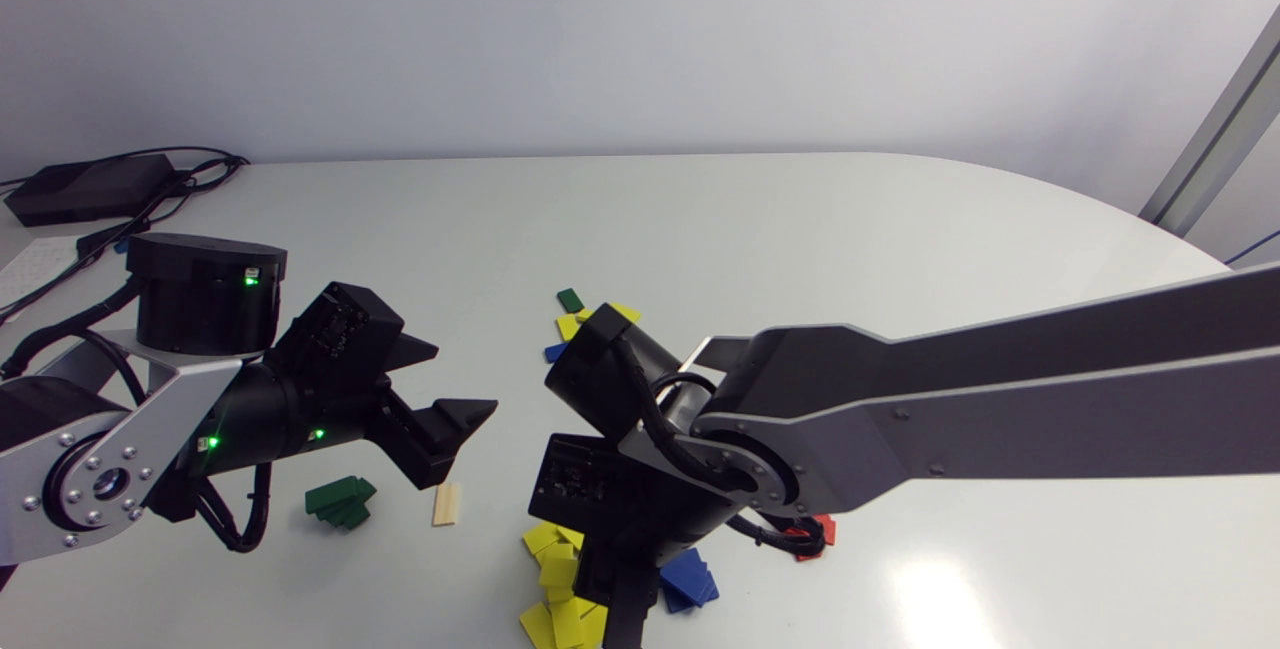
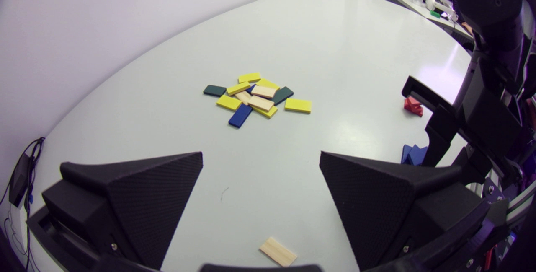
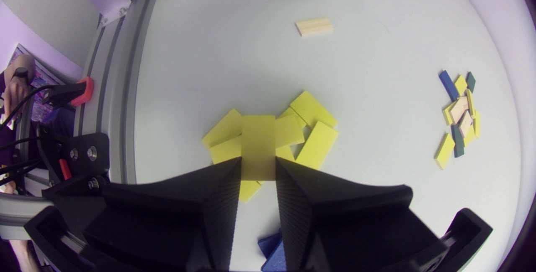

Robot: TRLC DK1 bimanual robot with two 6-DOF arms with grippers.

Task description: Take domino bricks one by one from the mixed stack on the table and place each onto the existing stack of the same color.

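Note:
My right gripper (image 3: 258, 167) is shut on a yellow brick (image 3: 258, 146), held flat just over the loose yellow stack (image 3: 312, 138) near the table's front edge (image 1: 555, 569). Far ahead of my left gripper (image 2: 259, 167) lies the mixed stack (image 2: 255, 98) of yellow, wood, blue and dark green bricks. That gripper hangs open above the table with nothing between its fingers, and a single wood brick (image 2: 277, 252) lies under it. The head view shows the mixed stack (image 1: 585, 314) partly hidden behind my right arm.
A green stack (image 1: 340, 501) sits under my left arm, beside the wood brick (image 1: 447, 504). A blue stack (image 1: 688, 579) and a red stack (image 1: 820, 534) lie by my right wrist. A black box with cables (image 1: 90, 187) occupies the back left corner.

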